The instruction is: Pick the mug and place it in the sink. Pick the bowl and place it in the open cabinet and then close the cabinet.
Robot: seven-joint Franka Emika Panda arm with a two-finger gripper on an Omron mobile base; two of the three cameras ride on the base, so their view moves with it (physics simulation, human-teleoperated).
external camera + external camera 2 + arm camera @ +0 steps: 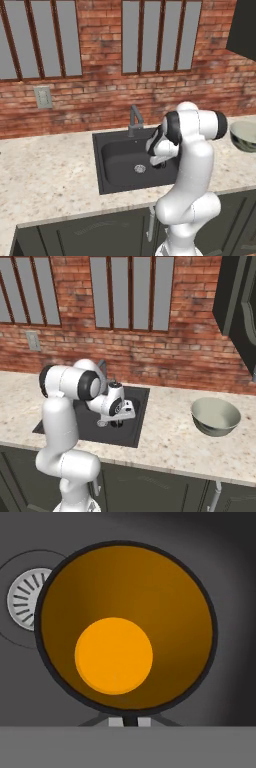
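Observation:
The black mug has its orange inside facing the hand camera. My gripper is shut on its handle. The hand hangs low inside the black sink, holding the mug just right of the round silver drain. From the right, the mug is a small dark shape under the gripper. On the counter, well right of the sink, sits the pale grey-green bowl. The upper cabinet stands open above the bowl.
The grey faucet rises at the sink's back edge, just behind the arm. Speckled stone counter stretches left of the sink, under a brick wall with windows. Dark lower cabinets line the front.

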